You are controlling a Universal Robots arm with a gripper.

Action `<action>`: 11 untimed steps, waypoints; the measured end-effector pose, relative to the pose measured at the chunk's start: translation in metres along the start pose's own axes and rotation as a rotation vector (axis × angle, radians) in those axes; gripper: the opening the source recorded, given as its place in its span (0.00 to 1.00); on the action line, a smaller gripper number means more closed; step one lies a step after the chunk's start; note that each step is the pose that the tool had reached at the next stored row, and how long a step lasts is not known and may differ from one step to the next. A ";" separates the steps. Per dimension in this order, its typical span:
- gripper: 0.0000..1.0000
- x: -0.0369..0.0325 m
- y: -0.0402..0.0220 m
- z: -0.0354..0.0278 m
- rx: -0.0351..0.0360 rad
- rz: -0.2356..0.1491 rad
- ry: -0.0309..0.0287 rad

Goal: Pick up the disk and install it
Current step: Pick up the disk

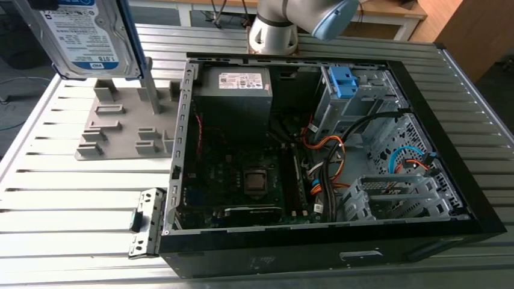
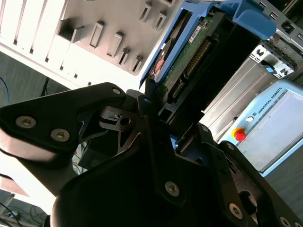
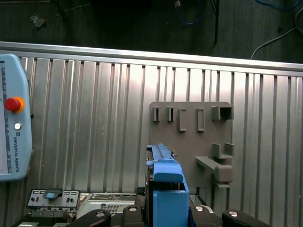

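The disk (image 1: 80,36), a silver hard drive with a white-and-blue label in a blue carrier frame, hangs upright in the air at the exterior view's upper left, above the grey holder (image 1: 120,129). In the second wrist view my gripper (image 2: 173,111) is shut on the disk (image 2: 189,56), whose green circuit board and connectors face the camera. In the first wrist view the disk's (image 3: 165,172) blue carrier edge rises from between the fingers (image 3: 208,215), over the holder (image 3: 189,142). The open computer case (image 1: 321,250) lies to the exterior view's right of the holder.
Inside the case are a grey power-supply box (image 1: 235,90), a drive cage with a small blue bracket (image 1: 343,81), a motherboard and orange and black cables (image 1: 333,162). The arm's base (image 1: 277,27) stands behind the case. A teach pendant (image 3: 12,123) lies on the slatted metal table (image 1: 72,198).
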State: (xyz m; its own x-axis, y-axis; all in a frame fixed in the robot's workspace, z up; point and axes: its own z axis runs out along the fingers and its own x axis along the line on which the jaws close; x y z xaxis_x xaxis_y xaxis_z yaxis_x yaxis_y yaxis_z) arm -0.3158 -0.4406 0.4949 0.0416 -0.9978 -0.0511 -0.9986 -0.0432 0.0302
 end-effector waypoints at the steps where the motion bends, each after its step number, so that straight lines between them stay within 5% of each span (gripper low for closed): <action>1: 0.36 0.0002 -0.0014 0.0000 0.0001 0.000 -0.0001; 11: 0.36 0.0008 -0.0076 0.0000 0.0000 0.000 0.0000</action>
State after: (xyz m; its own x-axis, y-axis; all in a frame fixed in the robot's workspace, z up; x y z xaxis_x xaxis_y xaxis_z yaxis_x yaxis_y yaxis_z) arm -0.3082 -0.4411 0.4946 0.0416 -0.9978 -0.0511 -0.9986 -0.0432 0.0302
